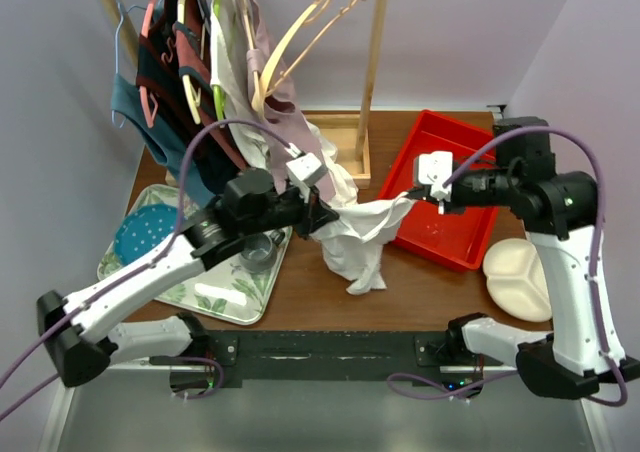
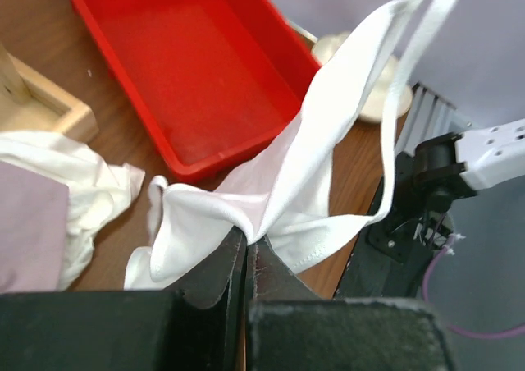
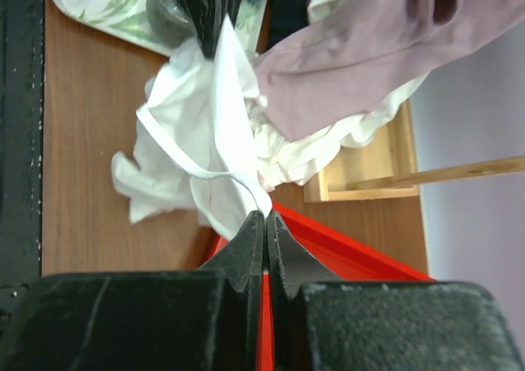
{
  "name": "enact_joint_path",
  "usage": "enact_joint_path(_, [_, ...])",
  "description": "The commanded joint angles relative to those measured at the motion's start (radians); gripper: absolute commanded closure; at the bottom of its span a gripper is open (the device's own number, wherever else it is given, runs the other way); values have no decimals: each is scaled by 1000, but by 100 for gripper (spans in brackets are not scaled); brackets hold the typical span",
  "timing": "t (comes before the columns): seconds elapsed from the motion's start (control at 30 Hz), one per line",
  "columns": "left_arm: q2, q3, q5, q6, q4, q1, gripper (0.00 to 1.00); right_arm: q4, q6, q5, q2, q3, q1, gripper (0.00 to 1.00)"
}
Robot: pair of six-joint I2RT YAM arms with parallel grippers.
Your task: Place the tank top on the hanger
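The tank top (image 1: 365,230) is hanging in the air between your two grippers, over the middle of the table (image 1: 320,302) and just left of the red tray (image 1: 455,207). It is thin, white and soft, bunching into loose folds that are drooping toward the wood.

- Your left gripper (image 1: 322,215) is clenching one end of the tank top. In the left wrist view the dark fingers (image 2: 221,264) are pressing together on a stitched hem.
- Your right gripper (image 1: 418,194) is pinching the other end. In the right wrist view its fingers (image 3: 246,244) are meeting on a narrow strap.
- The hanger (image 1: 296,34) is hanging tilted on the wooden rack (image 1: 375,62) at the far side. It is pale cream, smooth and broadly curved, and well apart from the tank top.

Only the overhead view is showing the hanger. The left wrist view is showing two strap loops running up and right. The right wrist view is showing the mauve garment (image 3: 369,51) draping just beside the white folds, and a leaf-print tray (image 3: 107,10) on the left.
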Motion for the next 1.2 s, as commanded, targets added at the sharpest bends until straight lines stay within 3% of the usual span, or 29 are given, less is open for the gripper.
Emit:
enact_joint_path(0.0, [-108,66,-3,21,-102,6,100,27,74,12,-63,0,-5,100])
enact_joint_path(0.1, [-115,15,46,-7,-100,7,99,88,105,68,-106,-129,-5,100])
enact_joint_path(0.23, [-65,-127,106,-79,11,6,84,139,116,77,-151,-368,-5,100])
enact_joint_path(0.27, [-44,-184,141,-93,76,7,76,139,96,80,-157,-406,-5,100])
enact_joint_path(0.4, [91,-253,241,-130,145,6,58,75,-83,92,-177,-619,-4,100])
enact_joint_path(0.5, [75,-255,182,-114,63,4,45,47,-148,132,-188,-715,-5,100])
enact_joint_path(0.6, [18,-238,-11,-87,-58,4,31,61,-151,169,-189,-770,-5,100])
enact_joint_path(0.63, [10,-231,-100,-70,-86,6,30,74,-140,181,-188,-781,-4,100])
enact_joint_path(0.73, [12,-246,-185,-64,-160,6,29,146,-87,239,-185,-828,-5,100])
enact_joint_path(0.83, [26,-292,-187,-113,-157,4,30,228,-15,307,-174,-867,-7,100])
enact_joint_path(0.93, [26,-330,-196,-154,-166,1,38,268,22,350,-153,-890,-7,100])
enact_joint_path(1.17, [65,-385,-167,-180,-90,-14,45,305,47,335,-119,-913,-7,100])
